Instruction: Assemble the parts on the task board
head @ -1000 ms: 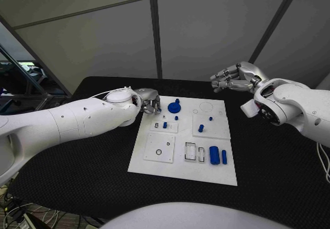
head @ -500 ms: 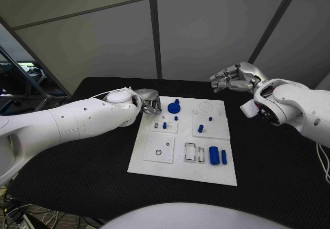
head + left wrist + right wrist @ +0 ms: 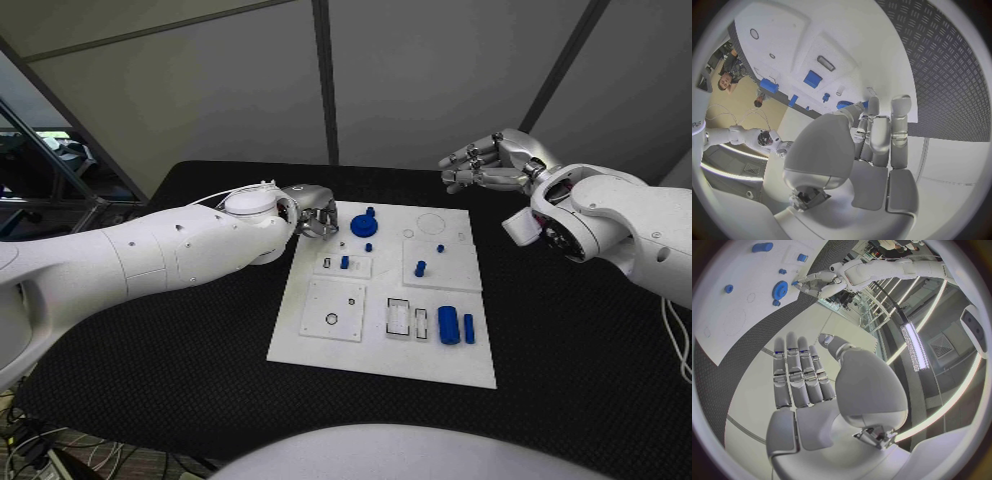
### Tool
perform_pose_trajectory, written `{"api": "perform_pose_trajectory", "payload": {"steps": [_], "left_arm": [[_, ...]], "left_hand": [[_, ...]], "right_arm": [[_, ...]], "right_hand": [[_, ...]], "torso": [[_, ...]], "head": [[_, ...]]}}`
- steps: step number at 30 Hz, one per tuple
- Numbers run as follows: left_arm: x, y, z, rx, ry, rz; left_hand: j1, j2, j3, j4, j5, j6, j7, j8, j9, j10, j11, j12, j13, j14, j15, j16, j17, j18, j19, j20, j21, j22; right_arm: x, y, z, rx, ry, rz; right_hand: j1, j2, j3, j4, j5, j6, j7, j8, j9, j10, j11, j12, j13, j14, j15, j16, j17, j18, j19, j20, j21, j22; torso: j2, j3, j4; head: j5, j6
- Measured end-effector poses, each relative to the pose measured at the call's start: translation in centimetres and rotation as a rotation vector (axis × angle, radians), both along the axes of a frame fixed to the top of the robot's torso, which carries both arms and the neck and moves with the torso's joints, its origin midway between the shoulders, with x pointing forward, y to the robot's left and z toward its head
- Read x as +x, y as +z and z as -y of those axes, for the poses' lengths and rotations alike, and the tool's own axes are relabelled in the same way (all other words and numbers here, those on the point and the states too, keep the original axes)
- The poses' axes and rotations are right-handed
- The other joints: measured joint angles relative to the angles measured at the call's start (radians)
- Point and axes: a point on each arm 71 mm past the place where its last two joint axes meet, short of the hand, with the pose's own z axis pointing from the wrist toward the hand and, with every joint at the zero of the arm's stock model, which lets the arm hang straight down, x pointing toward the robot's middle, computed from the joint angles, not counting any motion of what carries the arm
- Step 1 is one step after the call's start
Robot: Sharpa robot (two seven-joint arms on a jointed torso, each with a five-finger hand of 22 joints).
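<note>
Task board sits mid-counter. Blue gear lies at its far edge, left hand just beside it, fingers closed, holding a small blue part. Right hand hangs beyond the board, empty, fingers straight. Advice: approach the gear slowly, pinch the hub.

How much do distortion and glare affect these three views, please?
Head view: even light, the task board reads crisply, edges straight. Left wrist view: fisheye bends the board's edges; the left hand blocks the middle. Right wrist view: bright ceiling strips glare beside the right hand.
</note>
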Motion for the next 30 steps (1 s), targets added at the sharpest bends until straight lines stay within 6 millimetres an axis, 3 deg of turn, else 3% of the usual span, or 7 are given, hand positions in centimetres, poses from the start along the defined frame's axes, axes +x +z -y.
{"api": "perform_pose_trajectory", "payload": {"steps": [3, 10, 30], "left_arm": [[0.03, 0.02, 0.01, -0.001, 0.001, 0.002], [0.06, 0.03, 0.12, -0.004, 0.001, 0.008], [0.41, 0.05, 0.39, -0.008, 0.007, 0.02]], "left_hand": [[-0.018, -0.015, 0.034, -0.01, 0.0, 0.0, 0.0, 0.001, -0.002, 0.004, -0.004, 0.0, 0.0, 0.0, 0.0, 0.0, 0.0, 0.0, 0.0, 0.0, 0.0, 0.005], [-0.04, -0.023, 0.076, -0.019, 0.0, 0.0, 0.0, 0.004, -0.008, 0.009, -0.002, 0.0, 0.0, 0.0, 0.0, 0.0, 0.0, 0.0, 0.0, 0.0, 0.0, 0.012], [-0.088, -0.007, 0.139, -0.014, -0.001, 0.004, 0.004, 0.012, -0.01, 0.014, -0.003, 0.014, 0.011, 0.007, -0.007, 0.018, 0.021, -0.001, 0.011, -0.004, 0.012, 0.035]], "right_arm": [[0.0, 0.0, 0.0, 0.0, 0.0, 0.0], [0.01, 0.0, -0.03, 0.0, 0.001, 0.0], [0.0, -0.01, -0.09, 0.0, 0.004, -0.002]], "right_hand": [[0.0, 0.0, 0.0, 0.0, 0.0, 0.0, 0.0, 0.0, 0.0, 0.0, 0.0, 0.0, 0.0, 0.0, 0.0, 0.0, 0.0, 0.0, 0.0, 0.0, 0.0, 0.0], [0.0, 0.0, 0.0, 0.0, 0.0, 0.0, 0.0, 0.0, 0.0, 0.0, 0.0, 0.0, 0.0, 0.0, 0.0, 0.0, 0.0, 0.0, 0.0, 0.0, 0.0, 0.0], [0.0, 0.0, 0.0, 0.0, 0.0, 0.0, 0.0, 0.0, 0.0, 0.0, 0.0, 0.0, -0.001, 0.0, 0.0, 0.0, 0.0, 0.0, 0.0, 0.0, 0.0, -0.001]], "torso": [[0.0, 0.0, 0.0001], [0.0, 0.0, 0.0005], [0.0, 0.0001, 0.0005]], "head": [[0.0, 0.0], [0.0, -0.001], [-0.001, 0.001]]}}
